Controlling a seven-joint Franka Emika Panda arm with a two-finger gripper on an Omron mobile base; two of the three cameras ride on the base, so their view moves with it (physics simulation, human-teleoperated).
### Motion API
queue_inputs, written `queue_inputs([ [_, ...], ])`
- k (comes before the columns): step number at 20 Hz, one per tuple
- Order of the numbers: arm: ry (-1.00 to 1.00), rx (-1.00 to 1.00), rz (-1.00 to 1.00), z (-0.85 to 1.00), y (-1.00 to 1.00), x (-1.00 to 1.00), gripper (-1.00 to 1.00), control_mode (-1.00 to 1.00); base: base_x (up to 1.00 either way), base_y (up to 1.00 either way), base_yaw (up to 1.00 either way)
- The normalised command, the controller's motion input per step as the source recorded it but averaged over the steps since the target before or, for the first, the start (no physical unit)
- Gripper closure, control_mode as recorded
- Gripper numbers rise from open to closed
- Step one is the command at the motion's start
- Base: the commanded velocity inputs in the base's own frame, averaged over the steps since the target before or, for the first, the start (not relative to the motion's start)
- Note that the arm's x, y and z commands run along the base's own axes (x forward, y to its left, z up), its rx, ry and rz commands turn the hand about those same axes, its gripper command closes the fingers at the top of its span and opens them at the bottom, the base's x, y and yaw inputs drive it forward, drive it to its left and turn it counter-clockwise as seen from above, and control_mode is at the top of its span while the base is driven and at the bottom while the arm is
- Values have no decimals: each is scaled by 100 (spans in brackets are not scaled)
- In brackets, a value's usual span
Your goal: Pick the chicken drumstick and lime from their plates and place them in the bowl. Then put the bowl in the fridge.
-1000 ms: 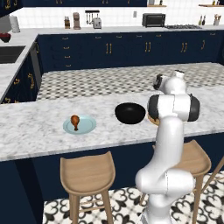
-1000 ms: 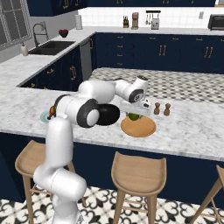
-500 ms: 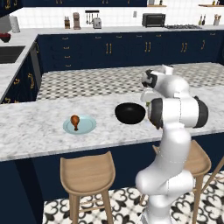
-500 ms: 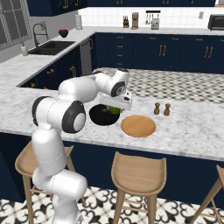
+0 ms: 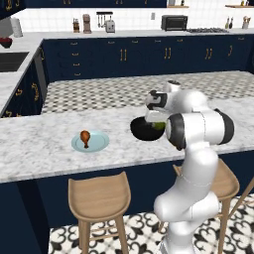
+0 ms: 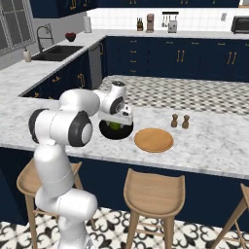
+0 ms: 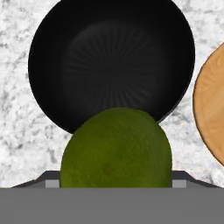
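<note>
The gripper [image 6: 116,124] hangs over the rim of the bowl [image 7: 111,61] with the lime [image 7: 116,148] clamped between its jaws, which stand wide around the fruit. In the hand view the lime is a dull, dimpled green ball close to the camera, covering the near edge of the bowl beneath it. The bowl is round, deep and glossy black, with faint radial streaks on its inner wall (nothing lies inside it). It stands on the grey-veined white marble counter [image 5: 44,144], and the lime shows as a small green spot at the bowl's rim [image 5: 158,125] in the left base view.

Just beside the bowl lies the tan wooden plate [image 6: 153,139], flat, round and bare, with a visible grain. Two small dark shakers [image 6: 179,120] stand behind it. Well apart on the bowl's other side sits the pale light-blue plate [image 5: 98,145], thin and smooth, carrying the chicken drumstick [image 5: 85,137], orange-brown with a dark brown bone end. Wooden stools [image 6: 153,193] with rounded seats stand under the counter's overhang
</note>
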Motion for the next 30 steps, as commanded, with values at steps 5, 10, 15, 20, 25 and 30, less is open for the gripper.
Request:
queue_inputs([
  [5,4,-5,-1,-32,12,69,100,-100,0,0,0],
  [10,7,-2,0,-16,0,36,100,-100,0,0,0],
  [15,11,-3,0,-26,0,28,100,-100,0,0,0],
  [20,13,-3,0,-31,4,32,100,-100,0,0,0],
  [25,14,-2,0,-17,2,21,-100,-100,0,0,0],
  [30,10,0,3,0,7,6,-100,-100,0,0,0],
])
